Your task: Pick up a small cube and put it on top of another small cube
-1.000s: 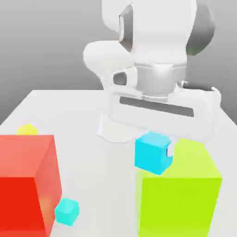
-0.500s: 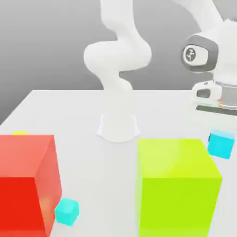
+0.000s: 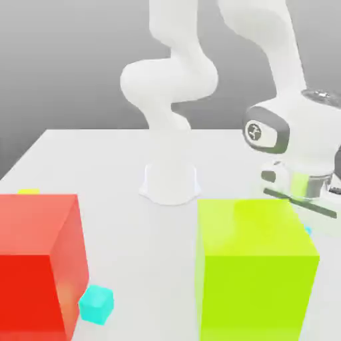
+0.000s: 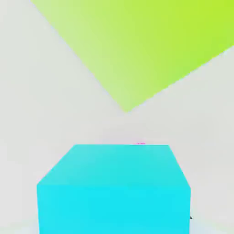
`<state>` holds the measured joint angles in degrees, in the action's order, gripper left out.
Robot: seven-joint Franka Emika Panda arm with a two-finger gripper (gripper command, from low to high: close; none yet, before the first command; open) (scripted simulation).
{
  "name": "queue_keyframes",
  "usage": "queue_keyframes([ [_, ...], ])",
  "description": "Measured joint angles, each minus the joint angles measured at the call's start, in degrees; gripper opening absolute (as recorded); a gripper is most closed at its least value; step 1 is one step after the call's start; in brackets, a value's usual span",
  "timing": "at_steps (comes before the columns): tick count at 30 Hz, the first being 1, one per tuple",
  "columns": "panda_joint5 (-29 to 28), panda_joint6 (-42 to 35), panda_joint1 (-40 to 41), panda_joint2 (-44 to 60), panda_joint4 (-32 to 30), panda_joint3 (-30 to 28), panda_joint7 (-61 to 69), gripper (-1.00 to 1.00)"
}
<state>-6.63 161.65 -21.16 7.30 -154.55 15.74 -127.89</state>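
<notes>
Hand (image 3: 298, 200) is noted low behind the lime-green cube (image 3: 256, 266), at the exterior view's right. Whether it is wide or narrow cannot be told. Small sky-blue cube (image 4: 113, 187) is seen close before the hand camera, near a corner of the lime-green cube and apart from it. Red cube (image 3: 36, 260), turquoise small cube (image 3: 96, 304) and yellow small cube (image 3: 28, 192) are recorded on the desk (image 3: 133, 173), at the exterior view's left.

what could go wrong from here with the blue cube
The sky-blue cube sits under the hand right by the big lime-green cube, so the hand could bump the big block when it lifts. A sliver of pink peeks from behind the blue cube; if that is the base cube, the stack may be off-centre and topple.
</notes>
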Motion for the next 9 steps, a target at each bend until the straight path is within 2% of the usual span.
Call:
queue_keyframes([
  [5, -0.16, 0.11, -0.07, 0.21, 0.00, -0.09, -0.11, 1.00],
  [9, 3.38, -4.06, -0.15, -4.26, 0.05, 0.54, 2.42, 1.00],
])
